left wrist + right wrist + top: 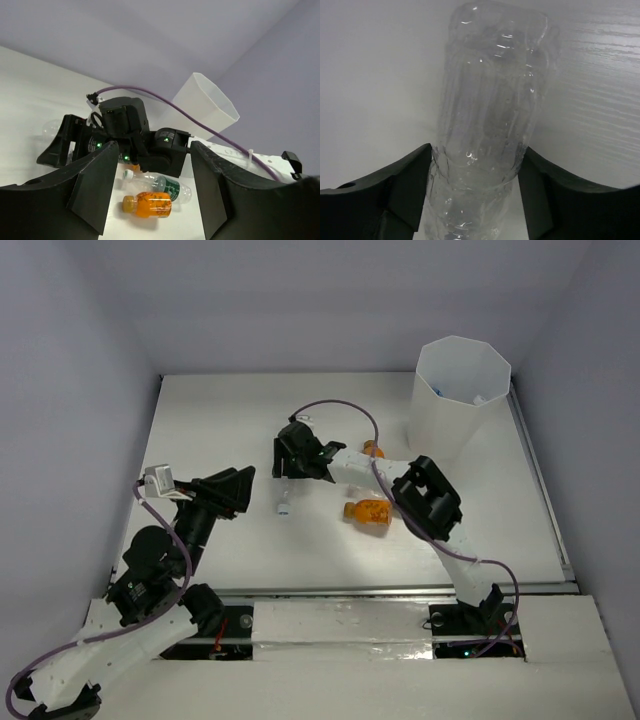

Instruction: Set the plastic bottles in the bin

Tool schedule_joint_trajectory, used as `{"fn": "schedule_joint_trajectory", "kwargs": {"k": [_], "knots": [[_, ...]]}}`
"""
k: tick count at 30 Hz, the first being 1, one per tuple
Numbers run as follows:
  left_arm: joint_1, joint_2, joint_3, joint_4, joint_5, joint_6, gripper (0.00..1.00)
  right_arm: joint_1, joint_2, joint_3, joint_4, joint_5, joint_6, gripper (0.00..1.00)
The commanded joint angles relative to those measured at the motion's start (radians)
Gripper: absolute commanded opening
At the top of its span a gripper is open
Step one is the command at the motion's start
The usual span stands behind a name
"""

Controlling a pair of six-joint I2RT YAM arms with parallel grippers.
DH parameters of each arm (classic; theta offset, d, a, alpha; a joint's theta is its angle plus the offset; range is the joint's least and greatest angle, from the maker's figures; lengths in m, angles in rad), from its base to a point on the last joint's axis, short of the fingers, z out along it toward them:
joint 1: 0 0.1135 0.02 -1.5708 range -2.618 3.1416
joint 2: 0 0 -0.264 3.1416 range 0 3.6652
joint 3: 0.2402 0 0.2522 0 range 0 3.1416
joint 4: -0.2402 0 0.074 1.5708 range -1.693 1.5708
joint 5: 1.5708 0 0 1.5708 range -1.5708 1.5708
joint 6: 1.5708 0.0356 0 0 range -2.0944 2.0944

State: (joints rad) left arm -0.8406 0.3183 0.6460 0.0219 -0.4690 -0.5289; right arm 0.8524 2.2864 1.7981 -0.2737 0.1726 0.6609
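Note:
My right gripper (297,455) (475,156) is shut on a clear plastic bottle (490,100) near the table's middle; its label is not visible. A white cap (284,506) shows just below that gripper. An orange-filled bottle (368,511) (148,205) lies on its side beside the right arm. A green-labelled clear bottle (162,184) lies behind it, under the arm. A second orange bottle (373,449) is mostly hidden by the arm. The white bin (442,430) (205,102) stands at the back right with bottles (440,390) inside. My left gripper (238,488) (152,147) is open and empty, left of the bottles.
The right arm (430,500) stretches diagonally across the table's middle, over the lying bottles. A purple cable (350,408) loops above it. Walls close in the table on the left, back and right. A metal rail (540,480) runs along the right edge by the bin.

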Motion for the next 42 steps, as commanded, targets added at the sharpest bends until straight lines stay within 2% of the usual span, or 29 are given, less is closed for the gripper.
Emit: {"fn": "schedule_joint_trajectory", "kwargs": {"k": [1,2,3,4,8,14,18,22,26,30,34,42], "knots": [[0.001,0.007,-0.016,0.009,-0.003,-0.003,0.56,0.011,-0.039,-0.011,0.037,0.007,0.023,0.63],[0.001,0.011,-0.017,0.012,0.000,-0.003,0.57,0.011,-0.051,-0.025,0.053,0.007,0.025,0.60],[0.001,0.016,-0.019,0.016,0.001,-0.003,0.57,0.011,-0.086,-0.042,0.092,0.007,0.022,0.51],[0.001,0.025,-0.019,0.018,0.003,-0.005,0.58,0.011,-0.112,-0.080,0.120,0.007,0.017,0.48],[0.001,0.044,-0.025,0.036,0.033,-0.008,0.62,0.011,-0.284,-0.141,0.195,0.045,-0.032,0.47],[0.001,0.131,-0.035,0.099,0.168,-0.025,0.67,-0.012,-0.601,-0.146,0.133,0.295,-0.216,0.46],[0.001,0.235,-0.057,0.200,0.291,-0.043,0.67,-0.113,-0.764,-0.149,0.091,0.361,-0.322,0.44],[-0.008,0.423,-0.054,0.276,0.332,-0.054,0.70,-0.304,-0.866,-0.125,0.077,0.398,-0.411,0.44],[-0.008,0.596,-0.019,0.335,0.317,-0.049,0.77,-0.482,-0.884,-0.071,0.079,0.444,-0.466,0.42],[-0.008,0.790,0.052,0.381,0.303,-0.030,0.82,-0.595,-0.832,-0.011,0.119,0.539,-0.558,0.42],[-0.017,0.996,0.130,0.415,0.309,-0.014,0.82,-0.633,-0.742,-0.002,0.178,0.591,-0.624,0.43],[-0.017,1.237,0.351,0.388,0.287,0.033,0.84,-0.644,-0.596,-0.003,0.265,0.716,-0.727,0.46]]}}
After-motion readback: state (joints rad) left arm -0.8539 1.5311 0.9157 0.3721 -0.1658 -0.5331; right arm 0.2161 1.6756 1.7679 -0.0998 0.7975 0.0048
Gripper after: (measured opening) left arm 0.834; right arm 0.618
